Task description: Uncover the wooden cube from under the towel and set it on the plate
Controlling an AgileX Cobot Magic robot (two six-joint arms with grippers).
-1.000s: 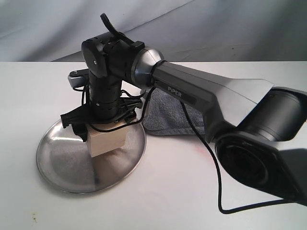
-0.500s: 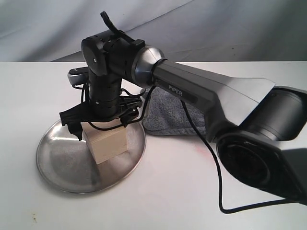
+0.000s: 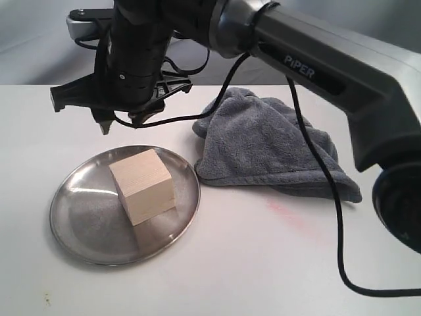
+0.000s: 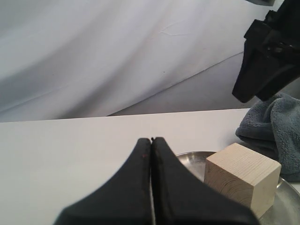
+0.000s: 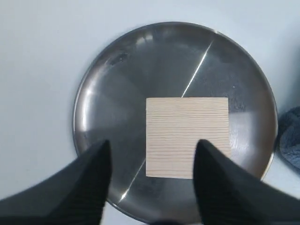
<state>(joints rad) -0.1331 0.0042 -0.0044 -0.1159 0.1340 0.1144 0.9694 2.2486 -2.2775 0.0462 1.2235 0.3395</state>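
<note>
The pale wooden cube [image 3: 142, 185] stands free on the shiny silver plate [image 3: 82, 224], a little right of the dish's middle. My right gripper [image 3: 122, 124] hangs half open well above the cube, touching nothing; its wrist view looks straight down on the cube [image 5: 187, 137] and plate [image 5: 140, 56] between the spread fingers [image 5: 96, 178]. The blue-gray towel [image 3: 263, 141] lies crumpled on the table right of the plate. My left gripper [image 4: 151, 139] is shut and empty, high above the table, with the cube [image 4: 241, 178] off to one side.
The right arm's grey link [image 3: 329, 72] and black cable [image 3: 329, 217] cross above the towel. A pale cloth backdrop [image 4: 117, 56] rises behind the white table [image 3: 263, 263]. The towel's edge [image 4: 276, 126] shows behind the cube in the left wrist view.
My right gripper has risen well above the cube and partly closed. The cube rests on the plate and stays there.
</note>
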